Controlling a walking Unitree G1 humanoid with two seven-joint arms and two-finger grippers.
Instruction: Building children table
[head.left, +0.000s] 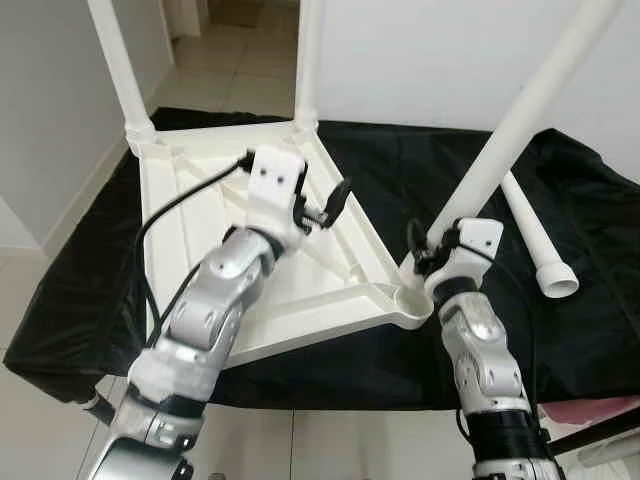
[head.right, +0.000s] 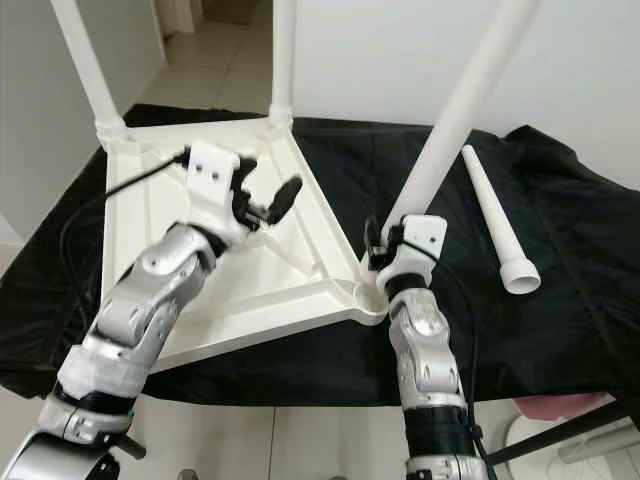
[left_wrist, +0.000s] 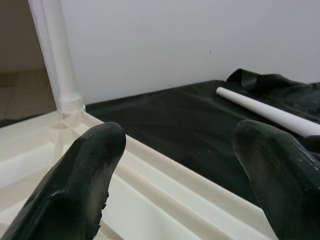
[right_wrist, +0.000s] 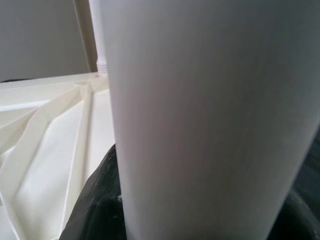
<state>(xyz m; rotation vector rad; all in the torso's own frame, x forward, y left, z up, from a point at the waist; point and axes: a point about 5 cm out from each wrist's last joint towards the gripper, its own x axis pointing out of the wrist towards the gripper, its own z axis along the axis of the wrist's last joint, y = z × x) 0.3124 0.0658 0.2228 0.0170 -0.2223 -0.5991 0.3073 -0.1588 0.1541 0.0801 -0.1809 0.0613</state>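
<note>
An upturned white tabletop (head.left: 180, 215) lies on a black cloth (head.left: 420, 170), two legs standing in its far corners. The right gripper (head.left: 422, 255) clamps the base of a third leg (head.left: 515, 125), which leans tilted at the near corner socket (head.left: 412, 303). The left gripper (head.left: 330, 208) hovers over the tabletop's underside, fingers (left_wrist: 90, 170) spread wide, holding nothing. A fourth leg (head.left: 535, 235) lies loose on the cloth.

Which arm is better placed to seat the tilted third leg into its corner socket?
Right. The right tool is shut on the tilted leg just above the corner socket of the upturned tabletop. The left tool hovers open over the tabletop's middle, holding nothing.
</note>
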